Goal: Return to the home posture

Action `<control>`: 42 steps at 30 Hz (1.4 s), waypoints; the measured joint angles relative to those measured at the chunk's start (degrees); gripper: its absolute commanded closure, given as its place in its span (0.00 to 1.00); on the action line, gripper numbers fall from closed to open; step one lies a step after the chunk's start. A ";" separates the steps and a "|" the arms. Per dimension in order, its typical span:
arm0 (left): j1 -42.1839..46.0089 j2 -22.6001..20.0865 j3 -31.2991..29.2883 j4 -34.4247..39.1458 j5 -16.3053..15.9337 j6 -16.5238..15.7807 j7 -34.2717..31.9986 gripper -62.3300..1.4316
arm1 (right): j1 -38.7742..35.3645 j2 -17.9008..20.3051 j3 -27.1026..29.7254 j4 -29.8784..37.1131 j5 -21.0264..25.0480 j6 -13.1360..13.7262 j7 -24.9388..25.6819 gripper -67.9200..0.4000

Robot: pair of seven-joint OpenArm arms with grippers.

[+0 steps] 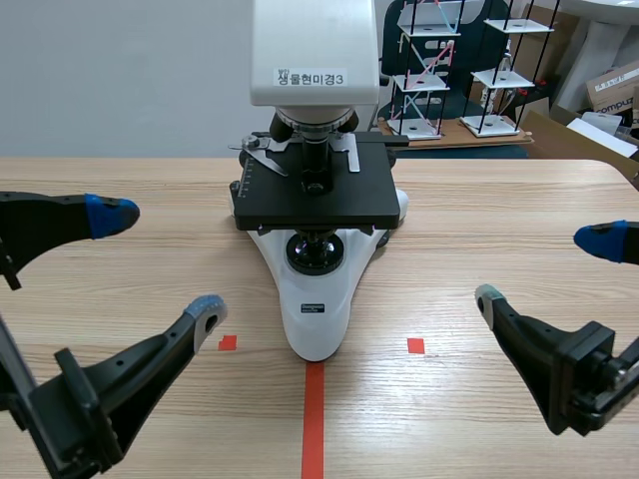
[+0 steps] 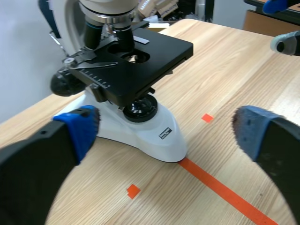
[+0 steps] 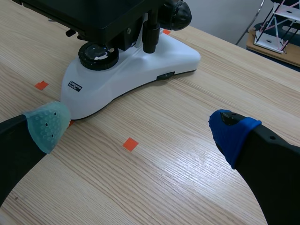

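Note:
A white microscope point(image 1: 318, 249) with a black stage point(image 1: 315, 190) stands at the table's middle, its foot on the orange-red tape line. My left gripper point(image 1: 160, 257) hangs low at the near left, open, with nothing between its fingers. In the left wrist view the microscope point(image 2: 136, 122) lies ahead of the open left gripper point(image 2: 161, 129). My right gripper point(image 1: 554, 267) is open at the near right, also holding nothing. In the right wrist view the microscope's foot point(image 3: 131, 79) lies ahead of the right gripper point(image 3: 138, 129) and to one side.
The wooden table point(image 1: 479, 230) runs wide to both sides of the microscope. Behind the table's far edge stand white wire-frame models point(image 1: 439, 70) on a board and cardboard boxes point(image 1: 611, 95).

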 measured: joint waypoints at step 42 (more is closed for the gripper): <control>1.38 0.00 0.00 -0.02 0.00 1.64 -0.72 0.00 | 0.00 0.00 0.00 0.00 0.00 0.00 -0.02 0.00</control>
